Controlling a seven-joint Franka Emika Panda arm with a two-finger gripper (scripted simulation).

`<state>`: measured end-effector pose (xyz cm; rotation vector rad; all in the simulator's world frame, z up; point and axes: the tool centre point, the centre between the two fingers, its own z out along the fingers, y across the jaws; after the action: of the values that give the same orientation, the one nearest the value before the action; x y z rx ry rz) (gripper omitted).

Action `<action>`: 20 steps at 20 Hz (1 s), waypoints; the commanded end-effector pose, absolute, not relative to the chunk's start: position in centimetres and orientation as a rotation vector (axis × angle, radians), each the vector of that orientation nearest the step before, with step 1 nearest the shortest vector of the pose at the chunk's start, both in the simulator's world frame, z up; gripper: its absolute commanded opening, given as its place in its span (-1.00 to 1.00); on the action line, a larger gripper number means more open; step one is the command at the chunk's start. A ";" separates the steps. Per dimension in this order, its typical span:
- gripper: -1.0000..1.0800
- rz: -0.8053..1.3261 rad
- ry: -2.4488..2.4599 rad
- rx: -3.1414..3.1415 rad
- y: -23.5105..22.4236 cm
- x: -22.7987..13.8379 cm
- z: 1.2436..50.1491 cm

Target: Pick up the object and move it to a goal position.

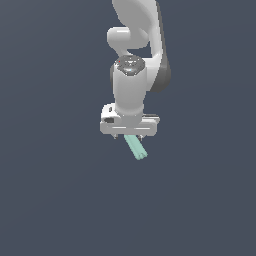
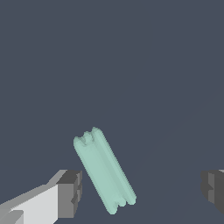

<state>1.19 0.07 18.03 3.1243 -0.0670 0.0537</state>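
You see the white arm (image 1: 131, 60) coming down from the top of the exterior view, its wrist pointing straight down and the claw (image 1: 129, 136) hanging under it. The pale mint-green bar (image 1: 136, 147) shows just below the claw's body, with one end hidden behind it. The visible end slants down toward the exterior view's right and shows two lobes split by a lengthwise groove. Everything around it is the same flat dark grey-blue surface, so you cannot tell from this view alone how high the claw is above the bar.

In the wrist view, the claw (image 2: 142, 188) stands wide. One dark finger pad (image 2: 70, 192) sits at the end of a white finger, and the other pad (image 2: 213, 188) is at the opposite edge of the picture, well apart from the first. The bar (image 2: 104, 169) lies between the two pads at a slant, not square to them. It is much nearer the first pad than the second, and a narrow gap separates it from that pad. Neither pad touches it, so the claw holds nothing.
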 end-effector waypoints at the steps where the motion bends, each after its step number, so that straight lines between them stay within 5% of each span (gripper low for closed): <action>1: 0.92 0.054 -0.067 3.124 0.1 1.2 18.0; 20: 0.92 0.014 -0.027 3.146 1.3 0.7 18.2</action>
<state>0.76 1.13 18.08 3.1422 -0.0306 0.0199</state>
